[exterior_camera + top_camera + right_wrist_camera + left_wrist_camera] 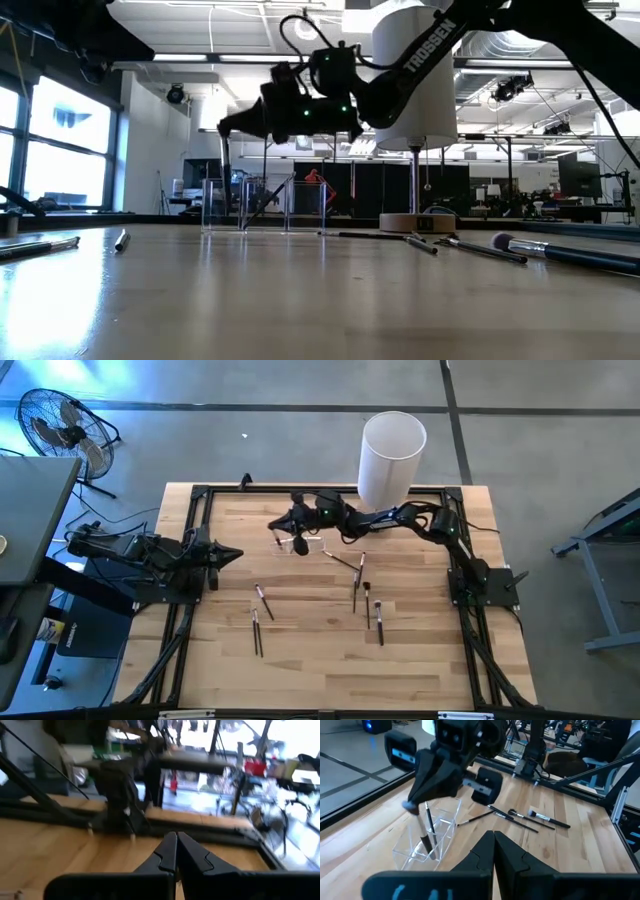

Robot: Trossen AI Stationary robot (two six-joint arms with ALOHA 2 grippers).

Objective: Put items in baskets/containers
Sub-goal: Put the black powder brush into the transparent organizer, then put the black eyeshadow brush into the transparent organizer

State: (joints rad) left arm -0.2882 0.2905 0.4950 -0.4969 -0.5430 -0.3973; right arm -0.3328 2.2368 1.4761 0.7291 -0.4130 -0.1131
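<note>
A small clear holder (300, 545) (427, 837) (265, 205) stands on the far middle of the wooden table. My right gripper (278, 528) (222, 127) (415, 806) reaches level over it from the table's right, shut on a thin dark brush (428, 830) that stands in the holder. Several more brushes (262, 600) (367, 605) lie flat on the table nearer the front. My left gripper (228, 553) (494, 845) waits shut at the table's left side, pointing at the holder. My right gripper pinches the brush by its upper end (426, 807) between its two fingertips. The fingers lie level, coming from the table's right, across the brush. The brush hangs about upright below them (228, 160), with its lower end (431, 851) down inside the clear holder.
A tall white cylinder (390, 455) on a round wooden base (415, 221) stands at the far edge, behind the right arm. Loose brushes (540, 817) (480, 248) lie right of the holder, and others (257, 632) (40, 245) lie toward the near left. A black frame (200, 500) borders the table.
</note>
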